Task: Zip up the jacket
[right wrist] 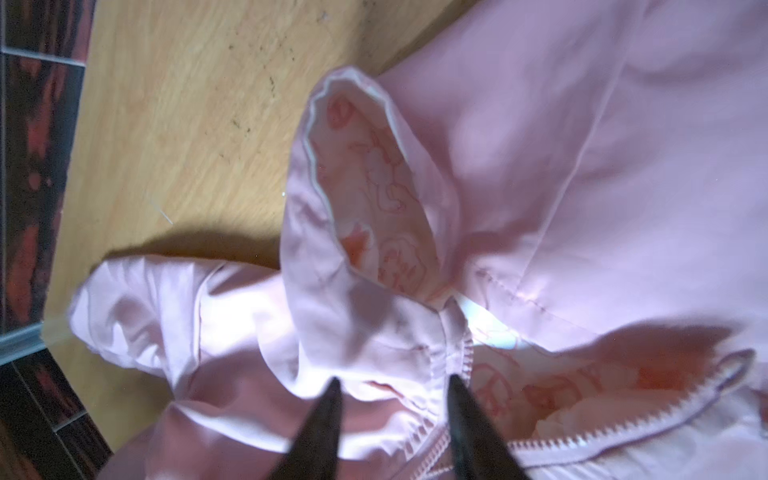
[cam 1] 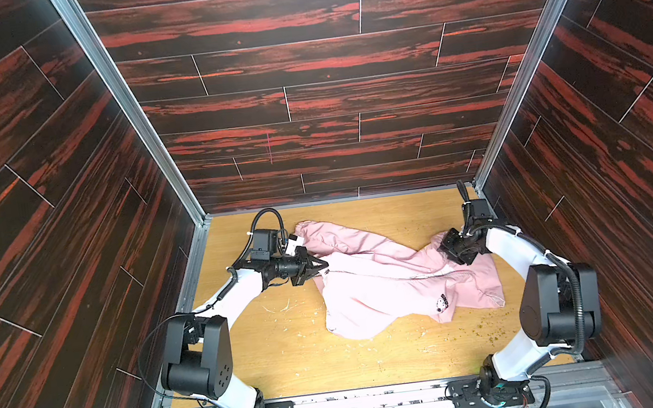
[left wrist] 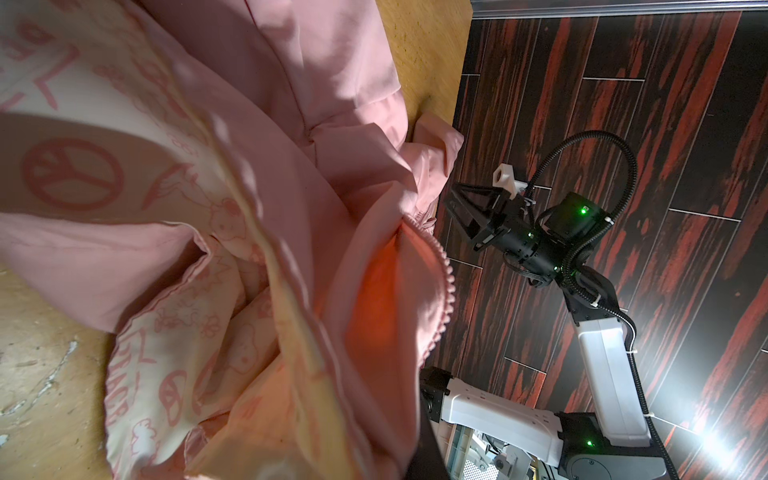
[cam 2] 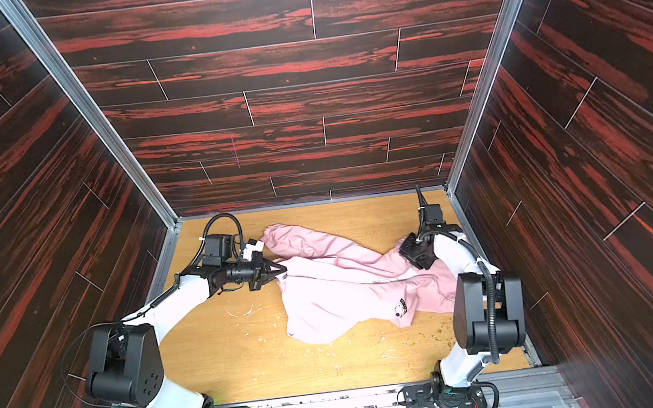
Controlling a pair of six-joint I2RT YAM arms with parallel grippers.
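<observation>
A scratched wooden table [cam 1: 292, 355] speckled with crumbs [cam 1: 492, 334] sits inside dark panelled walls [cam 1: 300, 61]. The jacket [cam 1: 380, 291] lies crumpled between the arms, one sleeve [cam 1: 341, 241] stretched along its far side. The left gripper [cam 1: 323, 265] is pinched tight on its edge. The right gripper [right wrist: 395, 384] (tips hidden in both top views) stands half parted, astride a gathered fold beside the unfastened zipper [right wrist: 648, 423].

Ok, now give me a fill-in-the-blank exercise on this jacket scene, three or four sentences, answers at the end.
1. The jacket lies on a ____ table.
2. The jacket's fabric is ____ in colour.
3. The right gripper has its jaws ____, not shut, over the jacket.
4. The small logo lies nearer the ____ arm.
Missing words: wooden; pink; open; right.
</observation>
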